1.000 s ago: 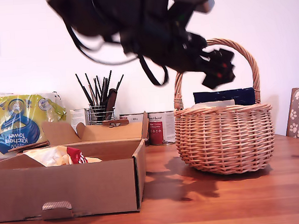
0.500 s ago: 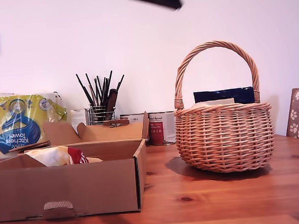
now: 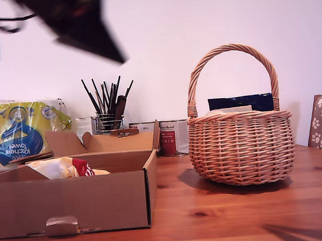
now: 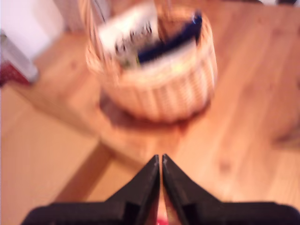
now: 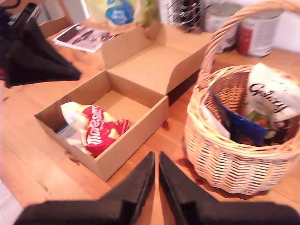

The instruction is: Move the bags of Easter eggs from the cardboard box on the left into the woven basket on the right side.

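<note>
Second wrist view: the cream-yellow bag with the red patch [image 5: 96, 129] lies in the cardboard box [image 5: 136, 117], not yet moved. The white bag with dark script [image 5: 272, 96] already sits inside the wicker basket [image 5: 229, 164], beside a dark navy packet [image 5: 236, 124]. By this evidence more than one bag is delivered and one remains. My second claw [image 5: 156, 161] hangs above the table [image 5: 28, 173] between box and basket, clenched and carrying nothing. First wrist view, blurred: my first claw [image 4: 160, 164] is likewise pressed closed and empty, above the table short of the basket.
</note>
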Controlling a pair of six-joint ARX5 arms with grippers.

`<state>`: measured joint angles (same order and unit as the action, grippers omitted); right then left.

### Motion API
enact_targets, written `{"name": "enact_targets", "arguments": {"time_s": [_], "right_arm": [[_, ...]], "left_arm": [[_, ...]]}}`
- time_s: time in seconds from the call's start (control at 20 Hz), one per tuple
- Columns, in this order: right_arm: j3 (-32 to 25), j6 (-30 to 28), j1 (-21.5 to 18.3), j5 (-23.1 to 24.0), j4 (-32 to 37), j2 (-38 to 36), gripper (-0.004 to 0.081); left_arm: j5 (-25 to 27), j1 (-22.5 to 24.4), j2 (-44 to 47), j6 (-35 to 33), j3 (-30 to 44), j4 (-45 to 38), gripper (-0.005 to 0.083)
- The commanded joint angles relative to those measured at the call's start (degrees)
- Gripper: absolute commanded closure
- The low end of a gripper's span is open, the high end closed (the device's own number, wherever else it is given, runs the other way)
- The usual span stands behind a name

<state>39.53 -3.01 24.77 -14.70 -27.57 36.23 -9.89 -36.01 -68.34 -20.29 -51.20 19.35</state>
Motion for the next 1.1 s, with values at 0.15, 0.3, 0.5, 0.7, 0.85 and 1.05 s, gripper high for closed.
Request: {"name": "enact_targets", "arguments": {"time_s": [0.15, 0.3, 0.5, 0.7, 0.85, 1.05], "right_arm": [[-1.16, -1.29, -0.02, -1.55, 1.11, 0.37, 0.0780], [-1.16, -1.81, -0.04, -1.70, 1.14, 0.37, 0.0780], [-1.16, -1.95, -0.04, -1.73, 1.14, 0.37, 0.0780], [-1.16, -1.95, -0.02, -1.79, 1.09, 0.37, 0.0780], [-1.16, -1.95, -0.02, -1.88, 1.09, 0.37, 0.0780], [-1.16, -1.95, -0.02, -1.90, 0.96, 0.37, 0.0780]], "left_arm": [[0.26, 4.35, -1.29, 5.88, 0.72, 2.49, 0.0158], [3.37, 5.88, -4.07, 8.24, 0.50, 2.27, 0.0036], [3.30, 7.13, -10.10, 8.52, -1.55, 3.98, 0.0036], [3.23, 7.21, -17.79, 9.86, -6.95, 8.35, 0.0036], [3.26, 7.87, -24.26, 11.54, -10.64, 12.81, 0.0036], [3.34, 8.00, -30.82, 12.74, -12.83, 16.85, 0.0036]]}}
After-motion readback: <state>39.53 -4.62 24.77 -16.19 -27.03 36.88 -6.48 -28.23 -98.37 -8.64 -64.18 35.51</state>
